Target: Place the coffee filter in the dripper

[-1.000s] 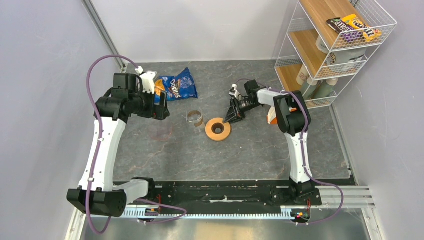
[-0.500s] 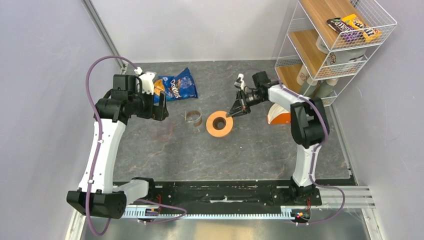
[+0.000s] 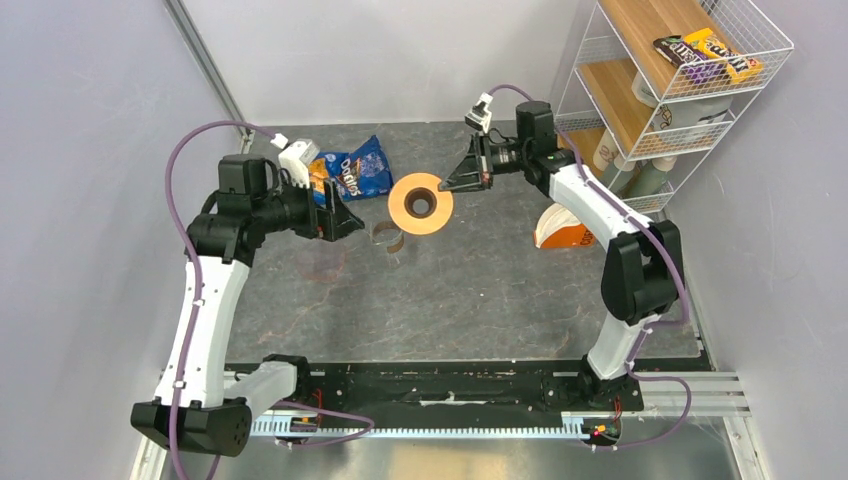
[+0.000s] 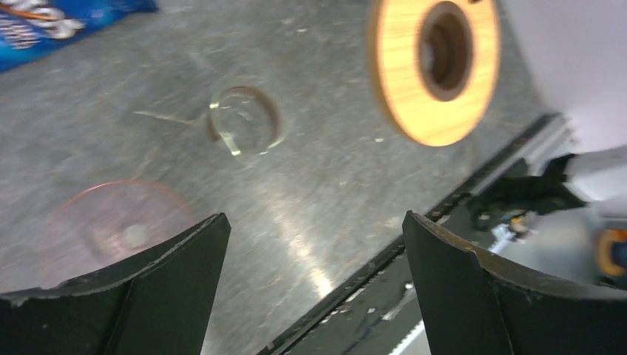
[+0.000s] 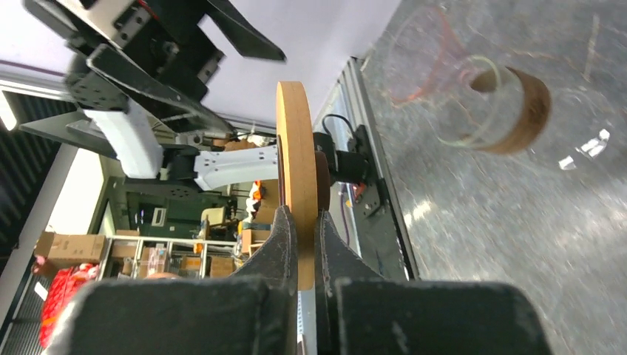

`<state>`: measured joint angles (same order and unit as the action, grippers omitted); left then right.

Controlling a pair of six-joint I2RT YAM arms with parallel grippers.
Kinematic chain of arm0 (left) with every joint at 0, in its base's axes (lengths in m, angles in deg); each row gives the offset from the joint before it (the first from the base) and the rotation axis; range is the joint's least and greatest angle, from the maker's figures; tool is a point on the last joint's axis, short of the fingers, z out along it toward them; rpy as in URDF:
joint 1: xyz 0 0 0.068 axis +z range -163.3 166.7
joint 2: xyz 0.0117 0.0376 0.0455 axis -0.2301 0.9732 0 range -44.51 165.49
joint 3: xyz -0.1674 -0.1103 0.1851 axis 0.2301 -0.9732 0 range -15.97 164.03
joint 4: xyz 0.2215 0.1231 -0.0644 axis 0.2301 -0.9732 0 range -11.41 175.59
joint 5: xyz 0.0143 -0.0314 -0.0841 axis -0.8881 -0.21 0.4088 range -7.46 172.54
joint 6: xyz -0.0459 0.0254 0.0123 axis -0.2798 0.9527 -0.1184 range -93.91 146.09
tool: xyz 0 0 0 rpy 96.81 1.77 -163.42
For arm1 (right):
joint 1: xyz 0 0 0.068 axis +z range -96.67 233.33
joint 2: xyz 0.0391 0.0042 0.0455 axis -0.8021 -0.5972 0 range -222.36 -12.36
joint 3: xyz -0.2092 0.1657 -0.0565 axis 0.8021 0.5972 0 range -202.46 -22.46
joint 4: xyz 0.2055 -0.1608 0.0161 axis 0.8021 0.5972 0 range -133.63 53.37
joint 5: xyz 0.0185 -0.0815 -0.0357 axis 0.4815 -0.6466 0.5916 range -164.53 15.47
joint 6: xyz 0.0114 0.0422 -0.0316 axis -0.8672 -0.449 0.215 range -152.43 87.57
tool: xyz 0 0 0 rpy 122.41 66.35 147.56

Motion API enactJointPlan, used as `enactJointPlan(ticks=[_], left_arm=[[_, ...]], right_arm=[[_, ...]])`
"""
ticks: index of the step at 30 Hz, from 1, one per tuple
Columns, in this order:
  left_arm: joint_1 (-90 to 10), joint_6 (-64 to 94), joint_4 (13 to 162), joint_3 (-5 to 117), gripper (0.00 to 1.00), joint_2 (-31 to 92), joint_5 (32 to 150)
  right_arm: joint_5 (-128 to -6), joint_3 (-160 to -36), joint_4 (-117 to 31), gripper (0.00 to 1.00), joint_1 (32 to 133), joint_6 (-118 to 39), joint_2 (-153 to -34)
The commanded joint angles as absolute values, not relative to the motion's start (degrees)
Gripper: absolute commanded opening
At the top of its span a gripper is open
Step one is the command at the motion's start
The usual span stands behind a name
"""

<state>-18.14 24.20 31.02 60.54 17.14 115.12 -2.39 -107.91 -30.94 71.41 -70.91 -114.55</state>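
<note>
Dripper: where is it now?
Top view, centre-back: dripper pinched by its rim in the right gripper, held above the table beside the glass, right of the chips bag.

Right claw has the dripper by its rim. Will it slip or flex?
Probably stiff: the dripper shows no bend pinched in the right claw. The narrow edge grip may let it pivot. Dropped, the round disc could roll.

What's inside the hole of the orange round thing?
Only a dark brown hollow shows inside the dripper; no white paper sits in it. The hollow's far end is too dark to make out.
</note>
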Motion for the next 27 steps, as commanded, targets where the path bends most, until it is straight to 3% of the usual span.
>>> enactJointPlan(ticks=[1,7,11,16,23,25,27], left_arm=[[-17.9,10.4,42.6,54.1,0.92,16.5,131.0],[-17.9,-7.0,61.7,44.6,0.74,19.4,137.3],[-17.9,-9.8,68.8,41.9,0.61,20.6,138.0],[-17.6,-10.0,70.8,39.8,0.47,22.6,137.6],[-14.9,-9.3,70.9,38.6,0.44,25.4,136.7],[-14.4,-8.5,70.3,38.8,0.30,26.8,136.2],[-14.2,-8.0,69.7,39.0,0.28,28.3,135.9]], right_arm=[[-0.6,-108.9,-57.2,0.00,74.7,-90.8,-117.1],[-1.4,-111.8,-59.7,0.00,77.3,-91.9,-121.7],[-1.8,-112.6,-57.2,0.00,77.8,-89.3,-123.2],[-2.1,-112.8,-56.0,0.00,78.2,-87.9,-124.6],[-3.7,-116.2,-49.2,0.00,78.2,-82.3,-128.0],[-4.7,-117.3,-47.3,0.00,78.3,-80.9,-129.4],[-5.4,-118.0,-46.4,0.00,78.3,-80.3,-130.9]])
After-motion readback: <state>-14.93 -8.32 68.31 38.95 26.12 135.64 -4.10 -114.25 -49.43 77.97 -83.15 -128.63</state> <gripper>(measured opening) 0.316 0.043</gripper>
